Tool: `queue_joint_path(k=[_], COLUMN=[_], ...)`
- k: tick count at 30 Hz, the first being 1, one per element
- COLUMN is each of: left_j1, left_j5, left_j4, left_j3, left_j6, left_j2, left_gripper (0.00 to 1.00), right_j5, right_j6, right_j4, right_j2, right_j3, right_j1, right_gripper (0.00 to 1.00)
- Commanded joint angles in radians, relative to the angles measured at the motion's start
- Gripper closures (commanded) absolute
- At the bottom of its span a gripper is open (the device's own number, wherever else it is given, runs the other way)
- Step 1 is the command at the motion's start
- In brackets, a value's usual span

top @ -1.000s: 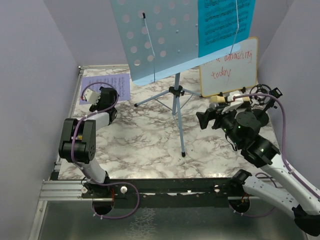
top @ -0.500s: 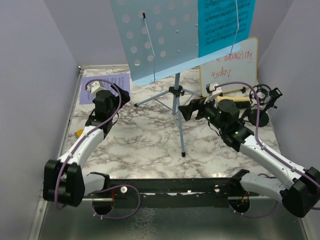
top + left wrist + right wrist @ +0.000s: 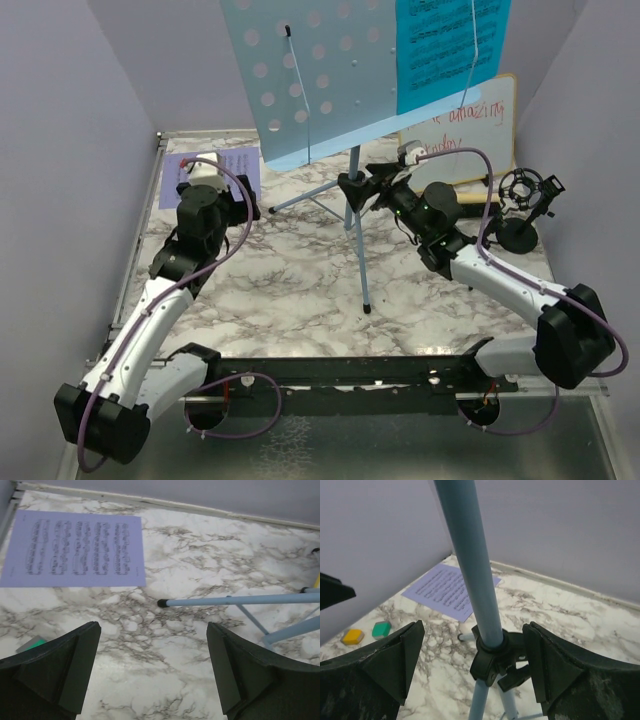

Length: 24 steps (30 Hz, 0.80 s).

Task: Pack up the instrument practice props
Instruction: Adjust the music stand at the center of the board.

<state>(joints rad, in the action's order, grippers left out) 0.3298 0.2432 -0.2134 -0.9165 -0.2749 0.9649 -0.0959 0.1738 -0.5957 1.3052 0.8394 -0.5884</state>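
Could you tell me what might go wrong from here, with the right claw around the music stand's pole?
The right claw straddles the light-blue pole at its black hub, jaws open. Gripping that low could tip the music stand, with its wide rack overhead, toward the whiteboard. The cyan sheet on the rack might slip off if the stand tilts. The left claw hovers open near a tripod leg and could nudge it.

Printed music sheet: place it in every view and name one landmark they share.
Top external: printed music sheet at far left, partly covered.
Left wrist: upper left, lying flat.
Right wrist: left of centre, in the middle distance.
Shared landmark: the music rack, by its light-blue tripod.
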Motion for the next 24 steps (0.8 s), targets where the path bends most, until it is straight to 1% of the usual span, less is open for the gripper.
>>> queue_joint_path(k=[1,5,8,10,11,15,18,20,21,24], left_j1=[0.02,0.034,0.049,0.058,0.062,0.078,0.087,0.089,0.09,0.096], left_j5=[0.181,0.221,0.243,0.258,0.262,0.275,0.297,0.3,0.304,0.319], left_j4=[-0.034,-0.02,-0.026,-0.027,-0.027,-0.016,-0.007,0.0,0.001,0.003], left_j3=[0.068,0.113,0.117,0.119,0.121,0.132,0.142,0.148,0.151,0.153], left_j6=[0.086,0.089,0.093,0.095,0.095,0.094,0.097,0.097,0.097,0.098], left_j2=[-0.081,-0.126,-0.142,-0.151,-0.157,-0.2,-0.233,-0.249,-0.255,-0.269], left_gripper=[0.05,0.05,0.05,0.05,0.05,0.05,0.05,0.05,0.05,0.05], right_j5=[0.0,0.003,-0.009,-0.018,-0.019,-0.016,-0.032,-0.017,0.003,0.106], right_j6=[-0.057,-0.082,-0.093,-0.102,-0.105,-0.12,-0.133,-0.142,-0.146,-0.165], right_j4=[-0.176,-0.22,-0.243,-0.249,-0.252,-0.225,-0.173,-0.139,-0.129,-0.089], right_j2=[0.074,0.149,0.197,0.222,0.231,0.241,0.226,0.205,0.195,0.17], right_j3=[0.046,0.086,0.105,0.114,0.117,0.114,0.117,0.116,0.113,0.115], right_j1=[0.007,0.007,0.007,0.007,0.007,0.007,0.005,-0.004,-0.01,-0.047], right_gripper=[0.15,0.2,0.27,0.33,0.38,0.65,0.81,0.95,0.99,1.0])
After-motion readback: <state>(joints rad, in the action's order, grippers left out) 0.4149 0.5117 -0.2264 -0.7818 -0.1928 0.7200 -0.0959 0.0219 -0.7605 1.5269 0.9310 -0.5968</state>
